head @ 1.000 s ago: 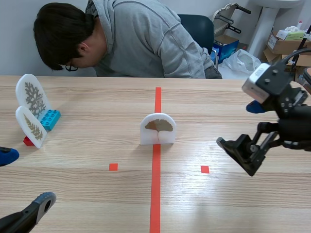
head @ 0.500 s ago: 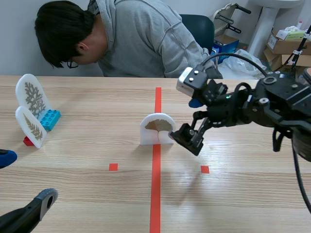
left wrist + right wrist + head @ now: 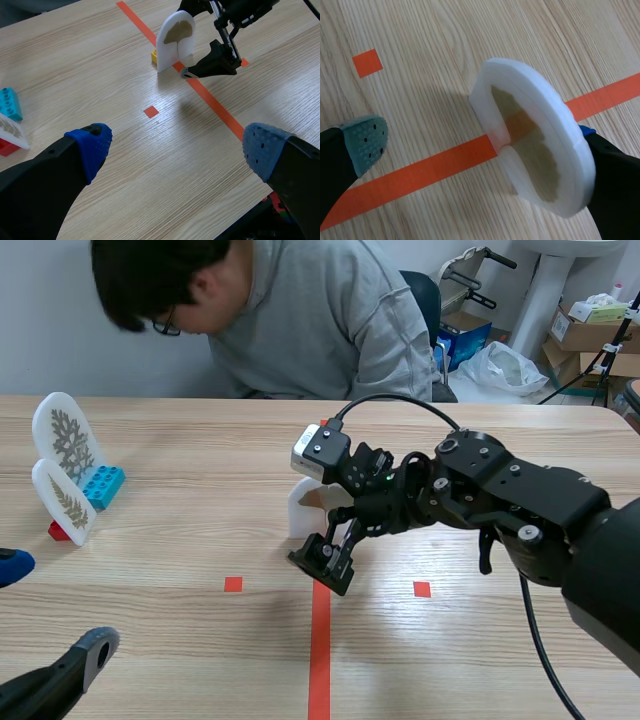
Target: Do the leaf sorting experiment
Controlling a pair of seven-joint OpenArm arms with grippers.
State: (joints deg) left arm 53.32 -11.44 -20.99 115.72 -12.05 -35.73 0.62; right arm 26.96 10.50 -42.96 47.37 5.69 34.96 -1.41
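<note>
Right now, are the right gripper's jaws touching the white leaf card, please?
Cannot tell. In the right wrist view, bare table separates one finger of the right gripper from the leaf card, but the other lies behind its rim, hiding contact.

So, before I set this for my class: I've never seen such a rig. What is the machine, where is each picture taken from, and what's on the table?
The machine is two black robot arms, each ending in a two-fingered pincer. One picture looks across the table from between the arms; the other two come from a camera on each wrist, looking past that arm's own fingers. On the table stand three white plaques holding pressed leaves, propped on toy bricks: a tall plaque and a smaller plaque at the left, and a middle plaque on the red tape line. The right pincer is open around the middle plaque, one finger on each side, not yet closed. The left pincer is open, holding nothing. A person in grey sits opposite.
</note>
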